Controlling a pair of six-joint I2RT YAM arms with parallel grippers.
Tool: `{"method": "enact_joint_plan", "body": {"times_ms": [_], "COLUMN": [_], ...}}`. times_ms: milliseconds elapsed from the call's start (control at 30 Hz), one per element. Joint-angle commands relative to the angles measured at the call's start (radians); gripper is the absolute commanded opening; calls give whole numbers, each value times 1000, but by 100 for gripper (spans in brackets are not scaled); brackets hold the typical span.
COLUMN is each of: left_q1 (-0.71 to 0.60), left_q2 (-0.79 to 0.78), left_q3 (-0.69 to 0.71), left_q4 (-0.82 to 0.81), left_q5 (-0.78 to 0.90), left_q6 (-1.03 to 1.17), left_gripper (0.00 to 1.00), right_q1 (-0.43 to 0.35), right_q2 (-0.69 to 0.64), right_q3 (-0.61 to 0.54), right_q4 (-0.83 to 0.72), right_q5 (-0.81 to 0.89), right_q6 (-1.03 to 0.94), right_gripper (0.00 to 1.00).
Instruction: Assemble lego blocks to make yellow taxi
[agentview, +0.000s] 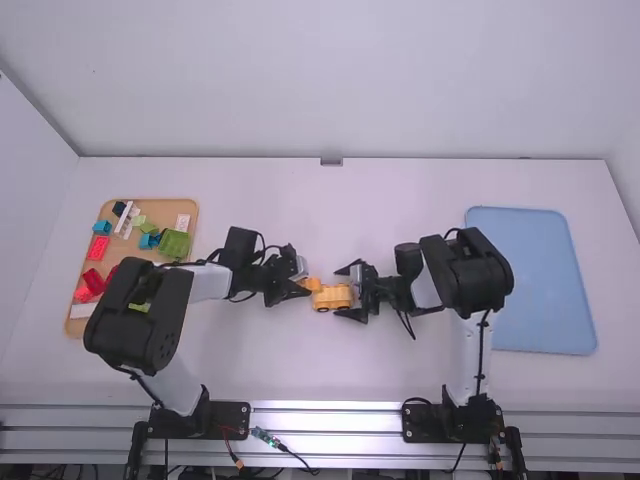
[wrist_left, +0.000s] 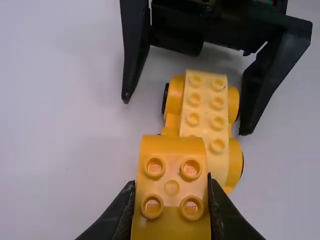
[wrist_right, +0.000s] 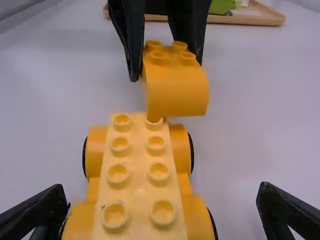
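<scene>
My left gripper (agentview: 303, 287), also low in the left wrist view (wrist_left: 171, 200), is shut on a curved orange-yellow block (wrist_left: 171, 172) with studs on top. The block (wrist_right: 177, 90) hangs over the far end of the yellow car base (wrist_right: 140, 175); whether they touch I cannot tell. The car base (agentview: 333, 297) stands on its wheels on the table, studs up. Around its other end, my right gripper (agentview: 350, 292) is open, one finger on each side and apart from it; its fingertips flank the base in the right wrist view (wrist_right: 162, 200).
A wooden tray (agentview: 150, 203) at the left holds several loose blocks, among them a green block (agentview: 175, 244) and a red block (agentview: 98, 248). A blue tray (agentview: 540, 280) lies at the right, partly behind the right arm. The white table (agentview: 320, 200) extends around both grippers.
</scene>
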Motion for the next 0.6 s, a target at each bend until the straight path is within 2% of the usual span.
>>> {"method": "enact_joint_plan", "body": {"times_ms": [0, 167, 267, 333, 433, 567], "left_q1": [-5, -6, -6, -18, -48, -101], "left_q2": [-19, -25, -33, -38, -48, -66], "left_q3": [-9, -9, -9, -9, -9, -9], "left_q4": [5, 19, 19, 3, -11, 1], "left_q5": [26, 46, 83, 87, 62, 15], "left_q6": [-34, -58, -58, -33, -25, -25], "left_gripper": [2, 2, 2, 2, 2, 2], "right_q1": [22, 51, 63, 60, 51, 51], "right_q2": [14, 14, 14, 14, 14, 14], "right_q3": [5, 6, 8, 14, 23, 26], "right_q4": [-1, 1, -2, -3, -4, -6], "right_q5": [-16, 42, 63, 64, 64, 64], "right_q6": [-1, 3, 3, 21, 49, 55], "right_gripper": [99, 100, 94, 88, 70, 59]}}
